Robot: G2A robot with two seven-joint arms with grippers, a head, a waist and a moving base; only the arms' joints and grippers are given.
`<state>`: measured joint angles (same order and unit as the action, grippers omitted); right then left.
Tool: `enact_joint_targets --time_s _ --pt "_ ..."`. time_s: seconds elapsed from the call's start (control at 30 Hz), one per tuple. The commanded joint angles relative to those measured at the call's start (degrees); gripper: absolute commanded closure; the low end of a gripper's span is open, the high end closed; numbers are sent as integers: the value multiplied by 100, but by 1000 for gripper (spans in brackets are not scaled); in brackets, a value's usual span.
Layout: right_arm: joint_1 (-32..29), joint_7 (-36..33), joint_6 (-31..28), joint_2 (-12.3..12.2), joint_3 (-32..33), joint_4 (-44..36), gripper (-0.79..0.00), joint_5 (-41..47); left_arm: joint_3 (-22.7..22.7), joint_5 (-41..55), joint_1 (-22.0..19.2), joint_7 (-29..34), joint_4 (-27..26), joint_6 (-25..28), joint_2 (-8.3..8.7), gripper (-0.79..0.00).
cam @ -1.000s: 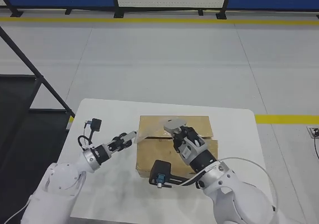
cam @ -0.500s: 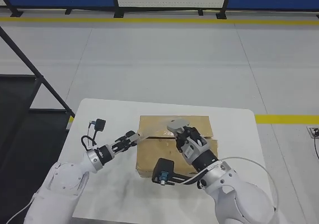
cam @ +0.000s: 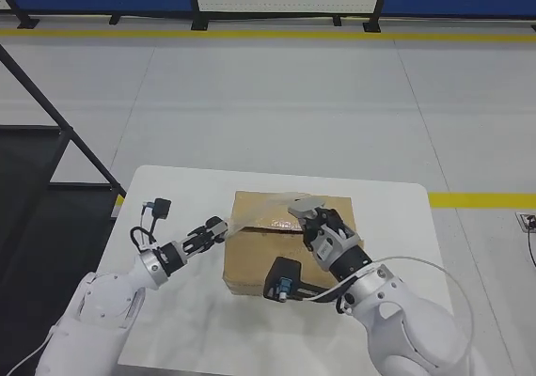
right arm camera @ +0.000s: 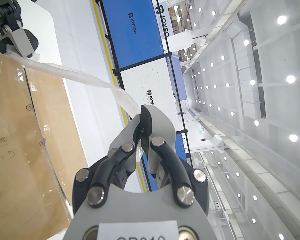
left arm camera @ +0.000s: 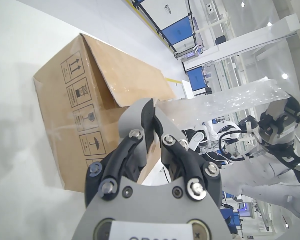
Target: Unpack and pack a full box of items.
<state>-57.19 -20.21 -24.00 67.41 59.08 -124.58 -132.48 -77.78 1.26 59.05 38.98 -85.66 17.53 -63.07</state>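
Brown cardboard box [cam: 254, 254] sits mid white table [cam: 174, 207], top flaps folded down, handling symbols printed on one side, glossy tape on seams. Clear crinkled strip [left arm camera: 227, 98], probably tape, spans above box top between both grippers. Left gripper [left arm camera: 153, 112] pinched tight on one end at box's left top edge; right gripper [right arm camera: 142, 116] clamped on other end, raised over box

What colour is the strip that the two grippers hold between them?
Translucent whitish, almost clear. The strip shows best in the left wrist view.
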Motion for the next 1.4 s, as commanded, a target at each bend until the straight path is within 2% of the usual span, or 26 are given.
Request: enact_joint_targets --time_s 0.0,0.3,0.6,0.97,1.37 --pt "7 -19 -8 10 87 52 0 88 -78 42 71 9 -50 21 15 0" --pt "-9 114 40 41 466 339 0 448 -378 145 366 -92 -318 103 69 0" --pt "-109 301 -85 40 638 470 0 382 -603 199 519 -157 -524 94 109 0" --pt "-462 585 -451 -19 820 921 0 46 -207 -588 294 -597 -240 -189 66 0" --pt "-770 431 -653 -31 754 1138 0 -381 187 -858 -42 -713 189 -346 -3 0"
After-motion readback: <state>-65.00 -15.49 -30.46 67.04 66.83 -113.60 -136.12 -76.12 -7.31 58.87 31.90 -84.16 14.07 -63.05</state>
